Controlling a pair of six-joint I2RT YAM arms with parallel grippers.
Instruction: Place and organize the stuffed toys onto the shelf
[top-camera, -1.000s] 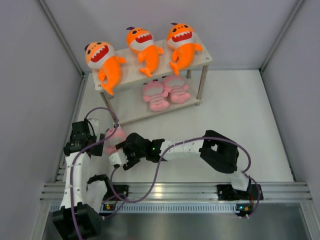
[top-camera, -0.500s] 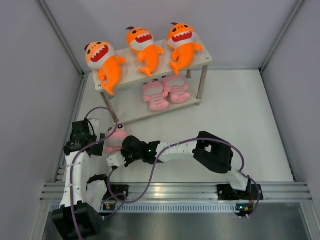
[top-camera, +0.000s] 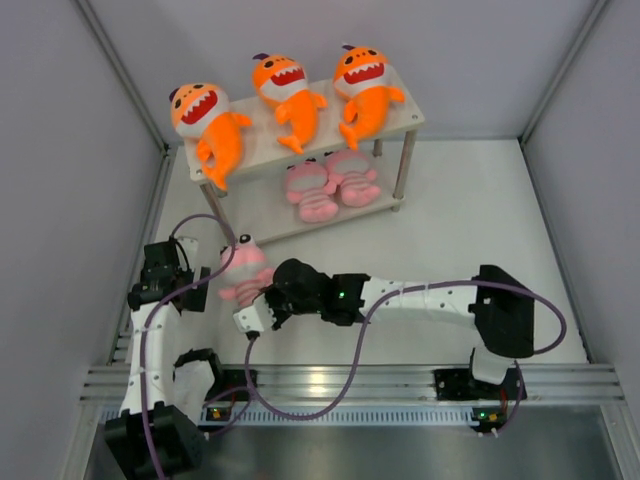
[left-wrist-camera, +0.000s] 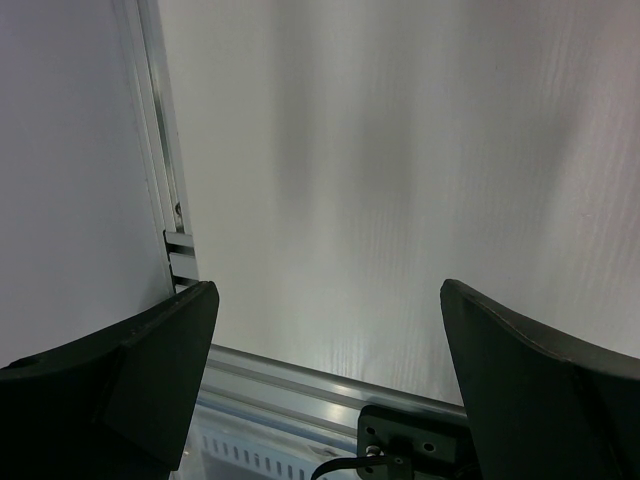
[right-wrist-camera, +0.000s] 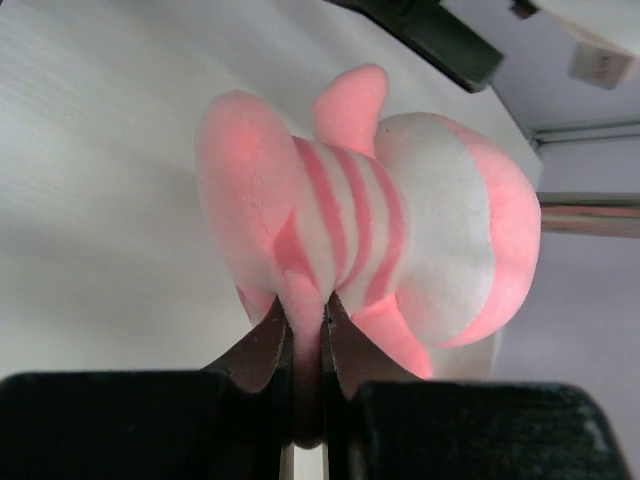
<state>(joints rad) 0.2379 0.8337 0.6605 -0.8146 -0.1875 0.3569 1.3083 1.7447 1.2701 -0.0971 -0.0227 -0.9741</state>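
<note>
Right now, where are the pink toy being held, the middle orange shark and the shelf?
pink striped toy (right-wrist-camera: 340, 230): right wrist view, on its striped middle.
middle orange shark (top-camera: 297, 112): top external view, on its orange body.
shelf (top-camera: 262, 228): top external view, on the bare lower board.

Pink-striped white toy (right-wrist-camera: 345, 225); orange, white-bellied sharks (top-camera: 296, 108); pale shelf (top-camera: 258, 142).

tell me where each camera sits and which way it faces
Top external: above and behind the arms, looking down on the table and shelf; both arms show.
Left wrist: on the left arm, looking past the open left gripper at the table and a metal rail.
Right wrist: on the right arm, looking along the right gripper, shut on the pink striped toy.
Shared: top external and right wrist both show that held toy.
</note>
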